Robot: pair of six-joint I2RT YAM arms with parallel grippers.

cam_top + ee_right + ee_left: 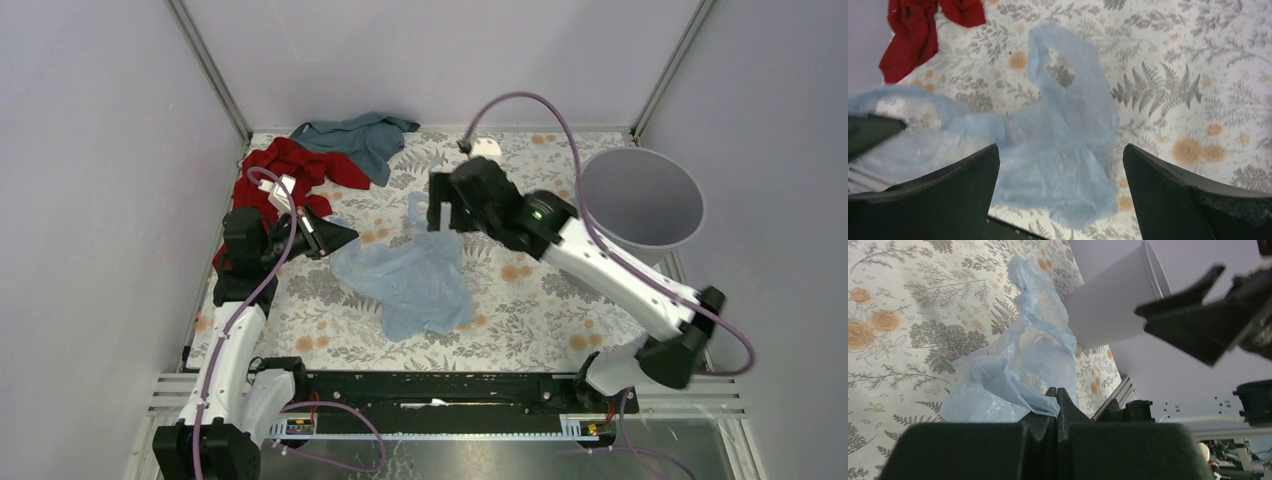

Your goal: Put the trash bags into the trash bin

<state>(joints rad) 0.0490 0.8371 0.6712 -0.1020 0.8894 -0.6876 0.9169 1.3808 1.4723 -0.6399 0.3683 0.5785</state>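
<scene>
Your left arm (232, 330) rises from its base and turns at the wrist toward the right. The left gripper (350, 237) has its fingers (1063, 410) pressed together, pinching an edge of the trash bag (410, 275). Your right arm (610, 275) is folded at the elbow and reaches across to the left. The right gripper (445, 212) points downward, its fingers (948, 195) spread wide apart.

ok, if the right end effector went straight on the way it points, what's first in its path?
The right end effector, open, would likely meet the plastic bag first, with the table beneath it; depth is unclear.
</scene>
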